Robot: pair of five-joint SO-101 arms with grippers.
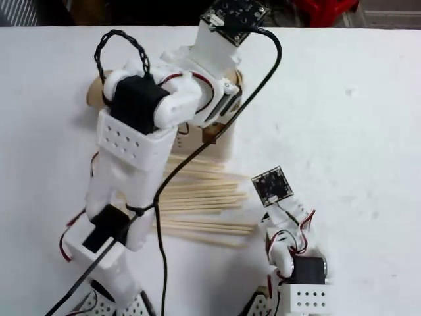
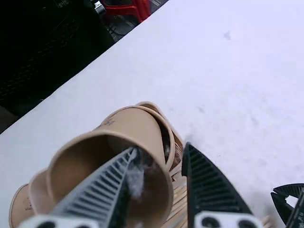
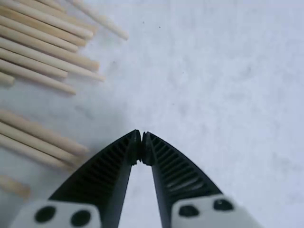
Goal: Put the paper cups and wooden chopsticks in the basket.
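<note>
Several brown paper cups lie on their sides in a cluster on the white table. My left gripper is open astride the wall of the nearest cup, one finger inside its mouth and the other outside. In the high view this arm stretches to the far middle of the table, over a cup; another cup shows behind it. A loose pile of wooden chopsticks lies mid-table. My right gripper is shut and empty, low over bare table just beside the chopsticks.
The white table has free room on its whole right side. Dark clutter and red stools stand beyond the far edge. A black cable runs from the left arm's camera down across the chopsticks.
</note>
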